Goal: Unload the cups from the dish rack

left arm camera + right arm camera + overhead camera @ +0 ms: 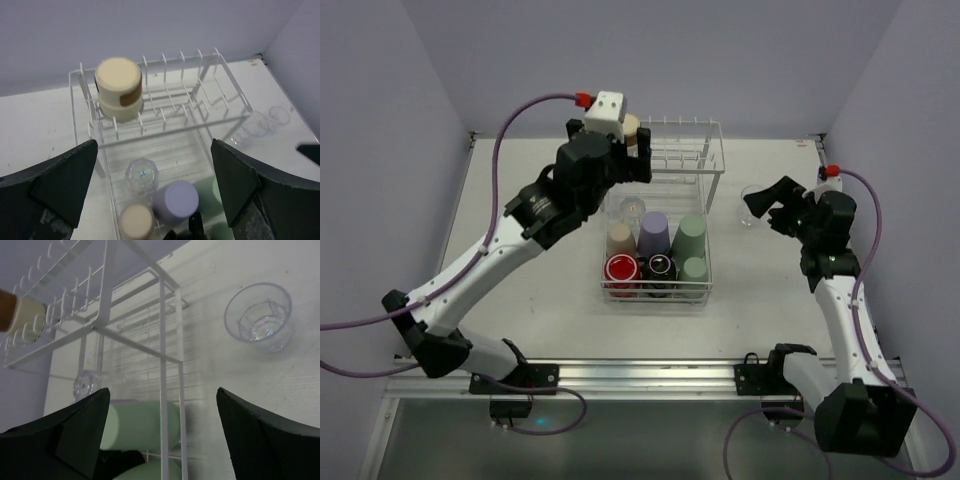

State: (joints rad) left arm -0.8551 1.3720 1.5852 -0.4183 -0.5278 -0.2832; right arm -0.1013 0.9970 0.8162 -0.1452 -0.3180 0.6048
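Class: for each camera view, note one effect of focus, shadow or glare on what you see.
Top view: evenly lit; the clear cup beside the rack nearly vanishes against the table. Left wrist view: the near tool fingers are blurred. Right wrist view: rack wires cast soft striped shadows.

Dish rack point(170, 132) prongs flank the tan cup point(119, 87), open above

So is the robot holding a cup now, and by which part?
Nothing is held. The left end effector is open near the tan cup on the dish rack. The right end effector is open; a clear cup stands free on the table.
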